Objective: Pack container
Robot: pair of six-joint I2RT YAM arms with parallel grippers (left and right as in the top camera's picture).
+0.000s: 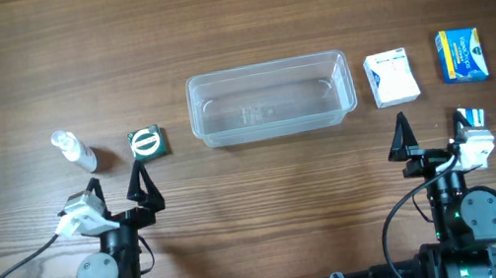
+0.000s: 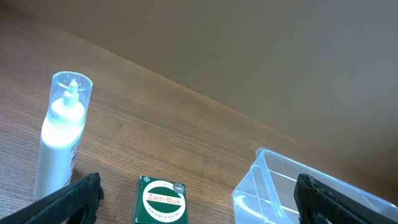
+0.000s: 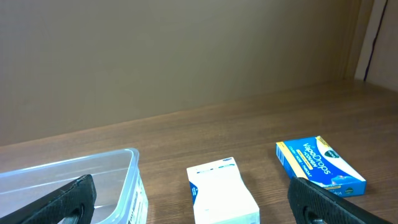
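Observation:
The clear plastic container (image 1: pixel 271 99) stands empty at the table's middle back; it also shows in the left wrist view (image 2: pixel 273 186) and the right wrist view (image 3: pixel 74 174). A green Zam-Buk box (image 1: pixel 147 142) (image 2: pixel 161 200) lies to its left, and a small clear bottle (image 1: pixel 73 151) (image 2: pixel 61 134) lies farther left. A white box (image 1: pixel 391 76) (image 3: pixel 221 190) and a blue-yellow VapoDrops box (image 1: pixel 461 55) (image 3: pixel 320 165) lie to its right. My left gripper (image 1: pixel 119 191) (image 2: pixel 199 202) is open and empty just short of the green box. My right gripper (image 1: pixel 436 127) (image 3: pixel 193 202) is open and empty short of the white box.
Both arm bases (image 1: pixel 109 271) (image 1: pixel 460 215) sit at the table's front edge with cables trailing. A brown wall stands behind the table's far edge.

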